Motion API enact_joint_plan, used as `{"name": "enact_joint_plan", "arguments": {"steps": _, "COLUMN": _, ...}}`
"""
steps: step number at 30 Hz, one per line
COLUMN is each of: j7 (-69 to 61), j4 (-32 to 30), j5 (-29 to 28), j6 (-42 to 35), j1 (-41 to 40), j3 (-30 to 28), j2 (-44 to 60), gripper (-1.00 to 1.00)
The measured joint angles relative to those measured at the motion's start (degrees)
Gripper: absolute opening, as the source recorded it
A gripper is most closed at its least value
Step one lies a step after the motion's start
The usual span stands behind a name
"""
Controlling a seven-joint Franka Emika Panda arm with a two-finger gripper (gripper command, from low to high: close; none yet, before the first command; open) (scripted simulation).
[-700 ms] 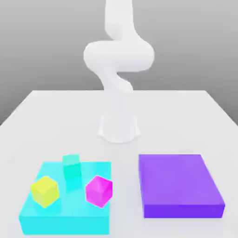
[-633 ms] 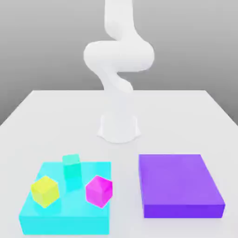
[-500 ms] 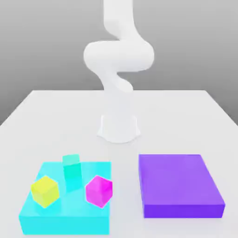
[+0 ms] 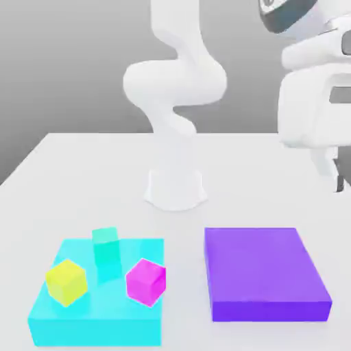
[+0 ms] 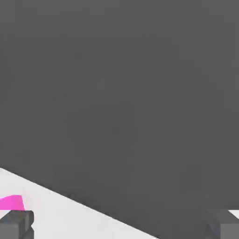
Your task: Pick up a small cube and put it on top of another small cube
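Three small cubes rest on a cyan platform (image 4: 48,322) at the exterior view's front left: a yellow cube (image 4: 66,281), a magenta cube (image 4: 146,281) and a teal cube (image 4: 106,247) behind them. My gripper (image 4: 332,175) hangs high at the exterior view's right, above and behind the purple platform (image 4: 264,274), far from the cubes. In the hand view my gripper (image 5: 120,228) is open, its dark fingertips (image 5: 16,224) wide apart with nothing between them. A sliver of magenta (image 5: 11,203) shows beside one fingertip.
The arm's white base (image 4: 175,188) stands mid-table behind both platforms. The white table (image 4: 82,178) stretches bare behind the platforms, and its edge crosses the hand view against a dark grey backdrop.
The hand has swung into the exterior view at the upper right, where it was out of frame before. The arm's upper link has shifted slightly. No cube has moved.
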Motion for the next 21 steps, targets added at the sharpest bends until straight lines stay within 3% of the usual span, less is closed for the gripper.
{"name": "enact_joint_plan", "arguments": {"steps": 11, "j7": 1.1, "j4": 4.5, "j5": -5.0, "j6": 3.8, "j1": 7.5, "j3": 2.4, "j2": 23.1, "gripper": 0.0}}
{"name": "enact_joint_plan", "arguments": {"steps": 15, "j7": 2.5, "j4": 6.5, "j5": -7.4, "j6": 8.5, "j1": 10.0, "j3": 0.7, "j2": 31.4, "gripper": 0.0}}
{"name": "enact_joint_plan", "arguments": {"steps": 16, "j7": 2.9, "j4": 6.9, "j5": -8.0, "j6": 9.7, "j1": 10.6, "j3": 0.1, "j2": 33.1, "gripper": -1.0}}
{"name": "enact_joint_plan", "arguments": {"steps": 21, "j7": 2.8, "j4": 6.9, "j5": -7.9, "j6": 9.7, "j1": 10.6, "j3": 0.1, "j2": 33.1, "gripper": -1.0}}
